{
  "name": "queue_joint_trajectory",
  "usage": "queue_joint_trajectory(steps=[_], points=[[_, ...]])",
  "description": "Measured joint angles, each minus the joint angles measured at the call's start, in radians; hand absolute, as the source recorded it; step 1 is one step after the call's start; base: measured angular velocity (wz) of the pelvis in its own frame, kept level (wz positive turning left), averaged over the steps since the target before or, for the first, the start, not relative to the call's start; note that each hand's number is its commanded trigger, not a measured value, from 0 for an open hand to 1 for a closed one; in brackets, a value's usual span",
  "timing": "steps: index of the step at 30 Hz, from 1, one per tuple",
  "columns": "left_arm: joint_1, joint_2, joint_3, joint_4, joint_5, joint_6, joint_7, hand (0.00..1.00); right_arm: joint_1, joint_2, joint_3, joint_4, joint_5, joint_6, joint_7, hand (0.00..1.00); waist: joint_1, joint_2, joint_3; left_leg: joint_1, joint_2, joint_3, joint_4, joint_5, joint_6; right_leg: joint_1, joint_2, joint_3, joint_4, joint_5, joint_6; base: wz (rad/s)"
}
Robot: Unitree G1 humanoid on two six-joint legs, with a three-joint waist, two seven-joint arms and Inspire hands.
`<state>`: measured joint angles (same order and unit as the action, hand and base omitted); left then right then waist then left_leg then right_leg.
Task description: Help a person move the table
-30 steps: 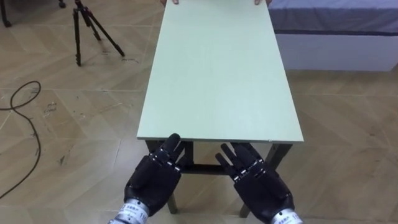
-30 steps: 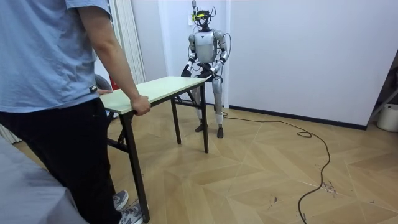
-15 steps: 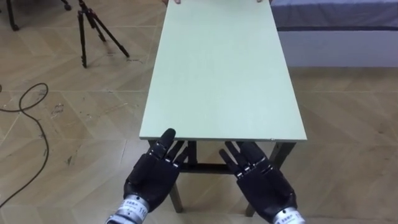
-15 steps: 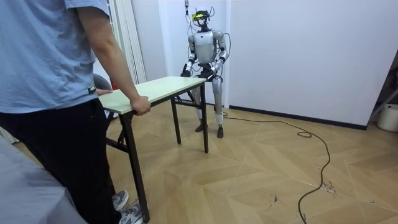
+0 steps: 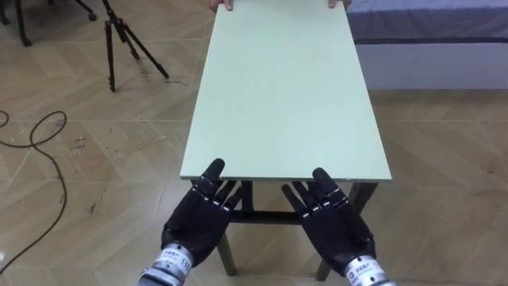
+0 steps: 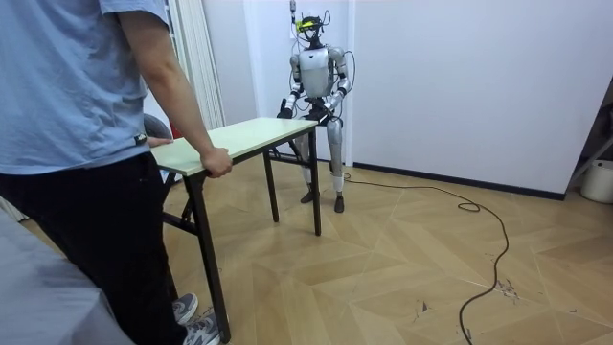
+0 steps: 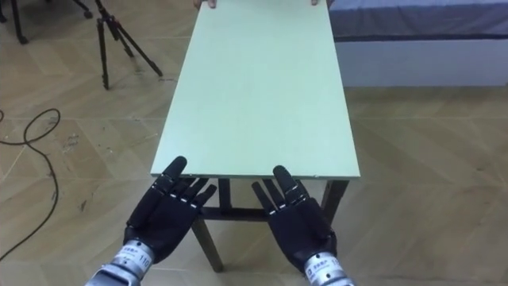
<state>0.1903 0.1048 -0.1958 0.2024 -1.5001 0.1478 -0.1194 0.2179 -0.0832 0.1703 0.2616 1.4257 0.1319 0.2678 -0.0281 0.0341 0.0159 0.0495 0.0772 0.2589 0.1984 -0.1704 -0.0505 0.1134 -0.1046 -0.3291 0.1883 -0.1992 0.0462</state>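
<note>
The robot's left hand (image 5: 198, 221) and right hand (image 5: 332, 222), fingers straight, reach the near edge of the pale green rectangular table (image 5: 278, 95). A person (image 6: 86, 125) grips its far end.

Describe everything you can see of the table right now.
The table has a long rectangular pale green top, smooth and matte, on dark legs joined by a crossbar. It sits level over the wood floor. The person's hand grips the far end. The robot's left hand and right hand, fingers straight, reach the near edge with their fingertips.
</note>
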Motion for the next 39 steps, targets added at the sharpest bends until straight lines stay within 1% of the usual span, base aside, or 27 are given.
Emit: queue_joint_trajectory(steps=[4, 7, 12, 14, 18, 21, 24, 29, 30, 35, 39], points=[[0.0, 0.0, 0.0, 0.003, 0.011, 0.002, 0.0, 0.0, -0.011, 0.004, -0.009, 0.0, 0.031, -0.009, -0.032, 0.0, 0.001, 0.005, 0.0048, 0.009, 0.0, 0.0, -0.001, 0.0, 0.0, 0.007, 0.0, 0.001, 0.0, 0.0, 0.0, 0.0], [-0.003, 0.0, 0.002, 0.011, 0.011, 0.002, 0.0, 0.0, -0.015, 0.004, -0.012, 0.0, 0.032, -0.009, -0.049, 0.0, -0.002, 0.004, 0.0052, 0.013, 0.0, 0.001, -0.002, 0.0, 0.0, 0.009, 0.0, 0.001, 0.0, 0.0, 0.0, 0.0], [-0.014, 0.0, 0.01, 0.022, 0.011, 0.004, 0.003, 0.0, -0.044, 0.006, -0.044, 0.0, 0.071, -0.01, -0.122, 0.0, -0.01, 0.0, 0.0078, 0.01, 0.0, 0.001, 0.001, 0.0, 0.0, 0.008, 0.0, 0.0, 0.001, 0.0, 0.0, 0.0], [-0.019, -0.001, 0.013, 0.023, 0.012, 0.004, 0.009, 0.0, -0.05, 0.007, -0.046, 0.001, 0.071, -0.017, -0.135, 0.0, -0.016, 0.0, 0.0079, 0.008, 0.0, 0.0, 0.002, 0.0, 0.0, 0.007, 0.0, 0.0, 0.001, 0.0, 0.0, 0.0], [-0.023, -0.003, 0.02, 0.023, 0.023, 0.004, 0.023, 0.0, -0.056, 0.009, -0.059, 0.001, 0.071, -0.048, -0.155, 0.0, -0.021, -0.001, 0.0077, 0.004, 0.0, 0.0, 0.002, 0.0, 0.0, 0.003, 0.0, 0.0, 0.0, 0.0, 0.0, 0.0], [-0.023, -0.005, 0.021, 0.024, 0.062, 0.004, 0.031, 0.0, -0.057, 0.009, -0.076, 0.002, 0.071, -0.051, -0.165, 0.0, -0.02, -0.003, 0.0075, 0.007, 0.0, 0.0, -0.001, 0.0, 0.0, 0.008, 0.0, 0.0, 0.0, 0.0, 0.0, 0.0], [-0.027, -0.005, 0.021, 0.033, 0.071, 0.004, 0.034, 0.0, -0.057, 0.01, -0.075, 0.004, 0.074, -0.057, -0.173, 0.0, -0.021, -0.005, 0.0072, 0.013, 0.0, 0.0, -0.001, 0.0, 0.0, 0.012, 0.0, 0.0, -0.001, 0.0, 0.0, 0.0], [-0.069, -0.011, 0.021, 0.094, 0.111, 0.004, 0.043, 0.0, -0.062, 0.009, -0.075, 0.014, 0.072, -0.064, -0.181, 0.0, -0.023, -0.008, 0.0078, 0.015, 0.0, 0.0, -0.001, 0.0, 0.0, 0.014, 0.001, 0.002, -0.001, 0.0, 0.0, 0.0], [-0.075, -0.014, 0.021, 0.103, 0.138, 0.004, 0.044, 0.0, -0.062, 0.008, -0.075, 0.014, 0.072, -0.066, -0.183, 0.0, -0.023, -0.008, 0.0078, 0.015, 0.0, 0.001, 0.0, 0.0, 0.0, 0.012, 0.001, 0.003, 0.0, 0.0, 0.0, 0.0], [-0.094, -0.019, 0.021, 0.133, 0.208, 0.004, 0.044, 0.0, -0.062, 0.008, -0.074, 0.014, 0.072, -0.065, -0.187, 0.0, -0.025, -0.008, 0.0076, 0.012, 0.001, 0.004, 0.0, 0.0, 0.0, 0.008, 0.001, 0.005, 0.001, 0.0, 0.0, 0.0], [-0.105, -0.023, 0.021, 0.151, 0.203, 0.005, 0.044, 0.0, -0.064, 0.012, -0.074, 0.014, 0.075, -0.065, -0.191, 0.0, -0.024, -0.011, 0.0062, 0.009, 0.001, 0.004, -0.001, 0.0, 0.0, 0.008, 0.0, 0.006, 0.003, 0.0, -0.001, 0.0]])
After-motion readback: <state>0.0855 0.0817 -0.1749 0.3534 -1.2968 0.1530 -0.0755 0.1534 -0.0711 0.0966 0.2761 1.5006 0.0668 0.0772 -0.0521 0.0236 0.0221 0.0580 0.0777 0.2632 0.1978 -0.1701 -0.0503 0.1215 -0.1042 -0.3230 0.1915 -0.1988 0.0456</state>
